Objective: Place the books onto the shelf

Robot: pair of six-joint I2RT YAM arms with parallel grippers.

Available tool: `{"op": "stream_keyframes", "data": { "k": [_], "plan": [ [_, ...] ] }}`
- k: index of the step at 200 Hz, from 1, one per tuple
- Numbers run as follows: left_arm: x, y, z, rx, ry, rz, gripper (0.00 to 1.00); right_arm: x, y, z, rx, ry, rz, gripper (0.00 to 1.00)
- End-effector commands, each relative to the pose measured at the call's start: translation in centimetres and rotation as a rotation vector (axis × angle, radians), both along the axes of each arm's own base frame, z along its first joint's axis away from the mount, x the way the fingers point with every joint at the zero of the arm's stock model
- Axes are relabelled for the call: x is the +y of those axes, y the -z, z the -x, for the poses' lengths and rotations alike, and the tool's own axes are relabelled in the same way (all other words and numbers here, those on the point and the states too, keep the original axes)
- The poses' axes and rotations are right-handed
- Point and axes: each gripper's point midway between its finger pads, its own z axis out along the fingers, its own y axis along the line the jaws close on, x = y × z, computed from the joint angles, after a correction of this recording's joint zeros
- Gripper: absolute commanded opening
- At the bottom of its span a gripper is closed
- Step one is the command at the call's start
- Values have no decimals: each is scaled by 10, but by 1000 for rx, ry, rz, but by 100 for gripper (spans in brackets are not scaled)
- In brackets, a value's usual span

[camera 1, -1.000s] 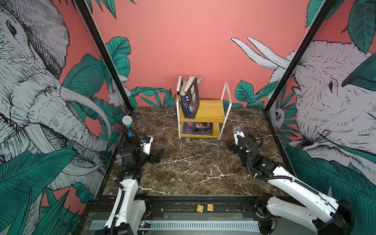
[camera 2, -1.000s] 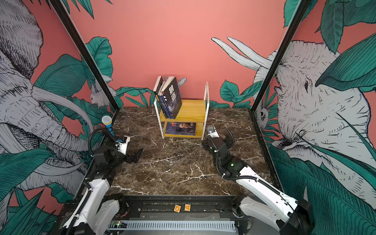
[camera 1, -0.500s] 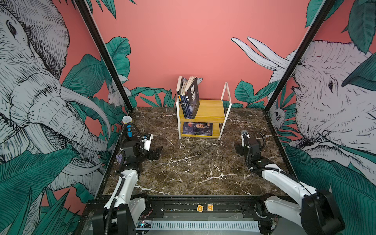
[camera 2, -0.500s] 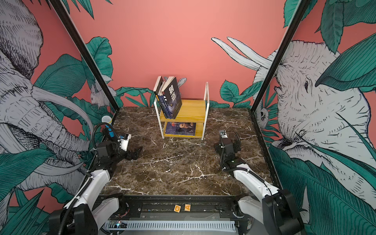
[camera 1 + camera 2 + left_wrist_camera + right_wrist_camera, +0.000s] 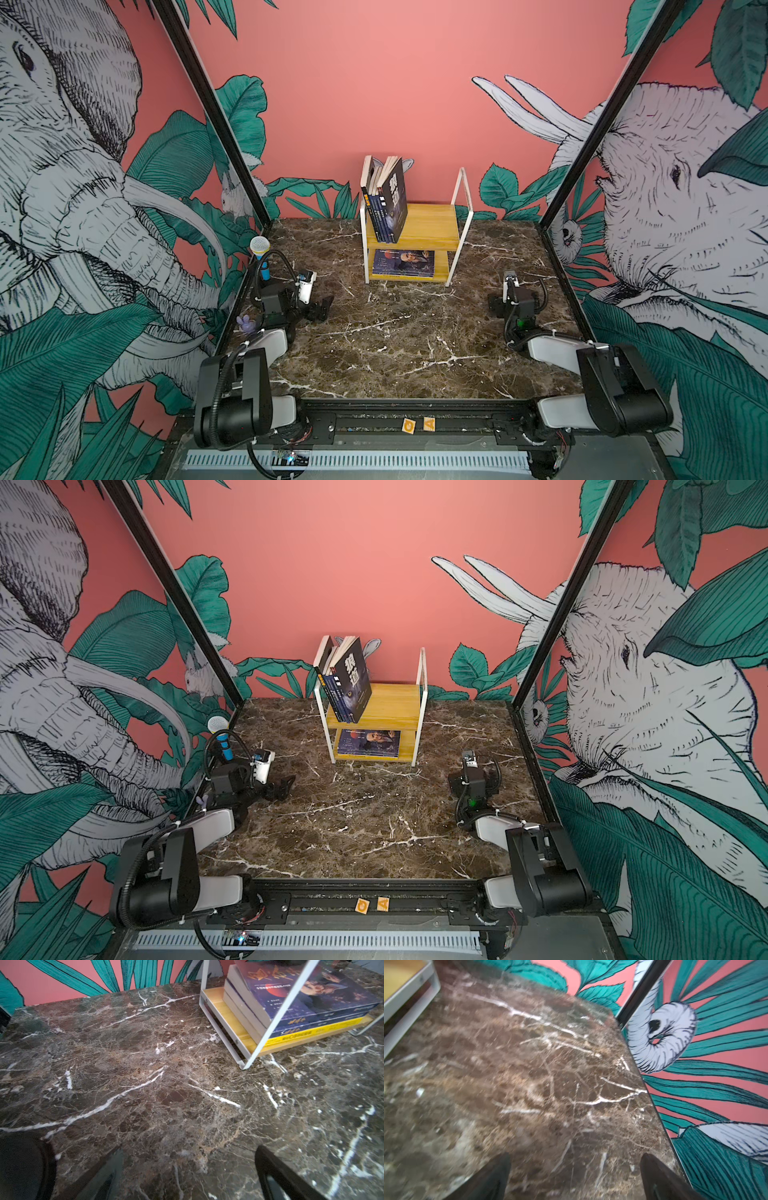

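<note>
Books (image 5: 388, 208) were in neither grasp. The left gripper (image 5: 189, 1150) had its jaws spread wide with nothing between them, low over the bare marble table (image 5: 395, 340) at its left side, and its wrist view took in the left end of the shelf. The right gripper (image 5: 575, 1156) was likewise spread wide and empty, low over the right side of the table near the right wall. Both were well apart from the shelf (image 5: 432, 226), which stood at the far middle of the table by the pink wall. On its upper board the upright books leaned toward the left end of the white frame, with the black book (image 5: 397, 199) outermost on the right and navy spines just left of it. The right half of that board was bare. On the lower board lay a flat stack (image 5: 403, 262), with a purple portrait book (image 5: 336, 995) on top and a yellow-spined book (image 5: 311, 1031) at the bottom. A blue-handled toy microphone (image 5: 261, 249) stood at the left edge of the table, just far of the left arm.
</note>
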Motion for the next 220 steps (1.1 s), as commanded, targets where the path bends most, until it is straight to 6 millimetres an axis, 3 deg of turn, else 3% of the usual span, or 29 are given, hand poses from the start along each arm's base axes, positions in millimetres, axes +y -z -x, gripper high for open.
{"op": "stream_keyframes", "data": {
  "k": [1, 44, 67, 97, 124, 172, 195, 220],
  "plan": [
    [1, -22, -19, -122, -30, -35, 99, 0, -26, -17, -150, -6, -62, 100],
    [-14, -18, -30, -111, -56, -58, 100, -5, 0, -15, -164, 2, -93, 100],
    [-25, -15, -29, -181, -22, -51, 100, -12, -2, -12, -182, 42, -96, 100],
    [-9, -10, -38, -153, -132, -67, 100, -27, 0, -16, -155, 116, -114, 99],
    [6, 2, -40, -157, -230, -70, 99, -27, -1, -17, -166, 111, -113, 99],
    [6, 2, -39, -150, -228, -73, 100, -27, -2, -17, -172, 111, -112, 99],
    [6, 1, -40, -152, -229, -72, 100, -6, 1, -22, -143, -22, -123, 99],
    [6, 1, -40, -155, -230, -72, 100, -5, 3, -24, -124, -35, -140, 99]
  ]
}}
